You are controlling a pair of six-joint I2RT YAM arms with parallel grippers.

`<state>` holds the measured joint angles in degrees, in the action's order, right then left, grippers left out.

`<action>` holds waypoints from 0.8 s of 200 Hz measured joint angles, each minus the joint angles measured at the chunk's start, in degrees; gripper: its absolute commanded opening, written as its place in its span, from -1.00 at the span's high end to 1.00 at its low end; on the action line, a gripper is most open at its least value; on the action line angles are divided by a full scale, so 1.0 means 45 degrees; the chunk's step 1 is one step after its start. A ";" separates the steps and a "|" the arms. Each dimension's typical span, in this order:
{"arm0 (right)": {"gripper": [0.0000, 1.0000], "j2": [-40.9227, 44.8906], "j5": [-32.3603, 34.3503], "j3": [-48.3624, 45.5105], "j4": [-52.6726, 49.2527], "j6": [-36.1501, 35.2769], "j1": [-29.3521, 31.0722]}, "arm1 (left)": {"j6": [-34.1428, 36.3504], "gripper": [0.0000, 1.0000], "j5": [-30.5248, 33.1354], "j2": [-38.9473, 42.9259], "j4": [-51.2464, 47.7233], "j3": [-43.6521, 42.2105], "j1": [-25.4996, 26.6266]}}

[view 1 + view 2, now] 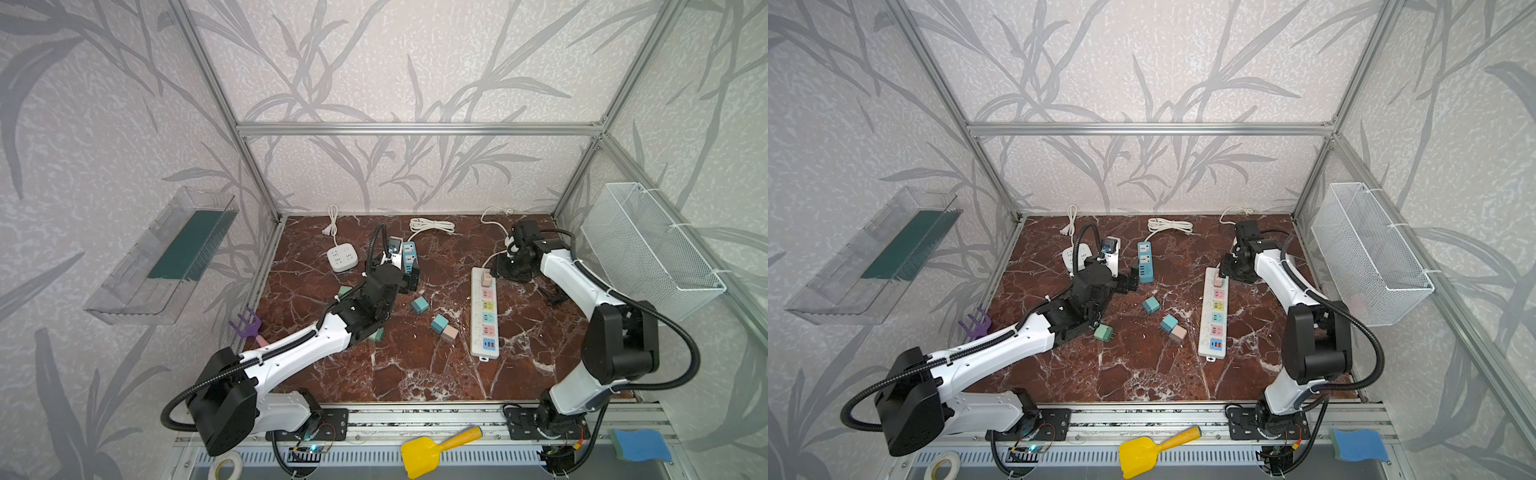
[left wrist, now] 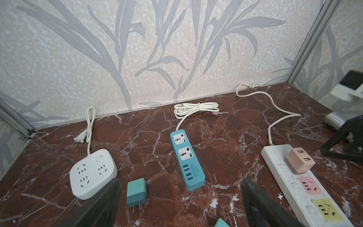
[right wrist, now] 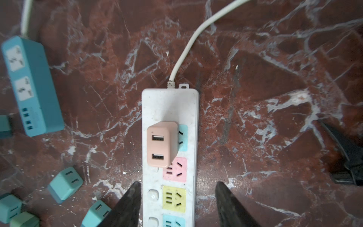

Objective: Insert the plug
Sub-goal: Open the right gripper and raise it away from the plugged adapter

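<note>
Now | left gripper spread | right gripper spread | pink plug prongs hidden in strip

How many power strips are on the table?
3: a white square strip at back left, a blue strip at back centre, a long white strip on the right. None seems hidden.

In a top view the left arm covers much of a green plug; prongs of the pink plug are hidden.
</note>
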<state>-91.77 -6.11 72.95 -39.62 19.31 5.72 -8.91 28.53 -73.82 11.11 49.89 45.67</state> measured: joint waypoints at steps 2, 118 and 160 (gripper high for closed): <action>-0.11 0.0092 -0.0005 -0.0068 0.0044 0.0029 -0.0039 | -0.0005 -0.91 0.0000 0.0000 0.0000 0.0000 0.0000; 0.43 -0.0884 -0.0869 -0.3157 0.1477 0.0719 -0.2074 | 0.0034 -0.91 -0.0015 0.0000 -0.0015 0.0005 0.0000; 0.39 -0.1841 -0.1020 -0.3128 0.1948 0.0777 -0.2084 | 0.0335 -0.91 0.0146 0.0024 0.0053 0.0005 0.0000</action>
<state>-100.05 -10.70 58.87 -30.85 22.81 -3.66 -7.40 29.19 -73.71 11.35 49.91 45.67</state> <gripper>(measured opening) 0.301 0.957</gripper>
